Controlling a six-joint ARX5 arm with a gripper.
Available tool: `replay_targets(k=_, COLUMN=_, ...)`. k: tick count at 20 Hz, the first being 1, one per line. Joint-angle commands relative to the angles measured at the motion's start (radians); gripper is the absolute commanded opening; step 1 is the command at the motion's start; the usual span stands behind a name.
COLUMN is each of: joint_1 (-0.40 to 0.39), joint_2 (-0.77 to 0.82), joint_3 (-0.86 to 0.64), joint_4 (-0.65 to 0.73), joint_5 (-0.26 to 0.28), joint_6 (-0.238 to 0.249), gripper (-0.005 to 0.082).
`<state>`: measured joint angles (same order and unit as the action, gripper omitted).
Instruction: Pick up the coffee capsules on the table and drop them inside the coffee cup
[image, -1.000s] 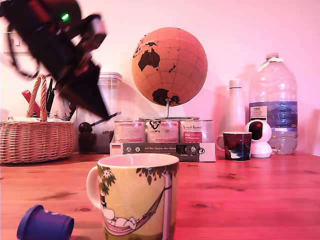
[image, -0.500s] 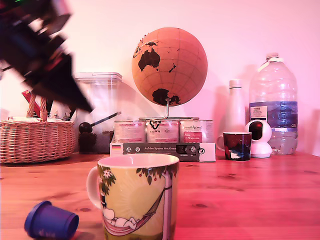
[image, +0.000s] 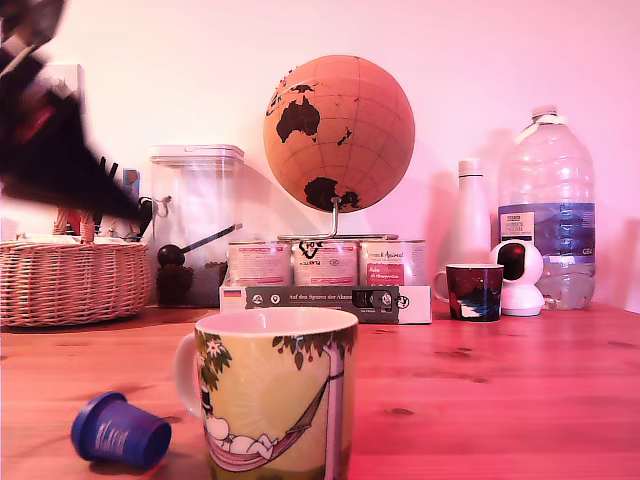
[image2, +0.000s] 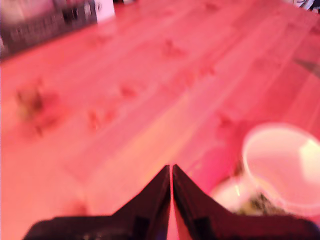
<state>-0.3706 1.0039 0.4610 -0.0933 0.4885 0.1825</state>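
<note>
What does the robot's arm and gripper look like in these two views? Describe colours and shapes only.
In the exterior view the arm is a motion-blurred black mass with a reddish patch, tapering to a dark point. In the wrist view the gripper shows two black wedge-shaped fingers, tapering to tips with only a thin slit between them. No cables or markings can be made out.

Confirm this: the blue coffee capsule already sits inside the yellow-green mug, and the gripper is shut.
Not quite. In the exterior view the blue coffee capsule lies on its side on the table, beside the yellow-green mug, not inside it. The gripper is shut, as the wrist view shows.
</note>
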Motion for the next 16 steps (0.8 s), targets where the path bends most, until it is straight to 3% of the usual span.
replay_targets(k=1, joint_1=0.002, joint_2=-0.052, joint_3=-0.051, joint_4=0.025, joint_5=0.003, joint_6=-0.030, gripper=-0.0022)
replay_targets(k=8, joint_1=0.001, joint_2=-0.270, joint_3=-0.199, joint_4=0.047, joint_5=-0.027, joint_6=-0.116, gripper=-0.0022)
replay_targets(k=11, joint_1=0.001, joint_2=-0.349, joint_3=-0.255, joint_4=0.040, joint_5=-0.026, joint_6=-0.184, gripper=-0.0021)
replay_targets(k=16, joint_1=-0.028, joint_2=-0.412, joint_3=-0.306, joint_4=-0.040, joint_5=-0.031, joint_6=-0.211, gripper=-0.0022)
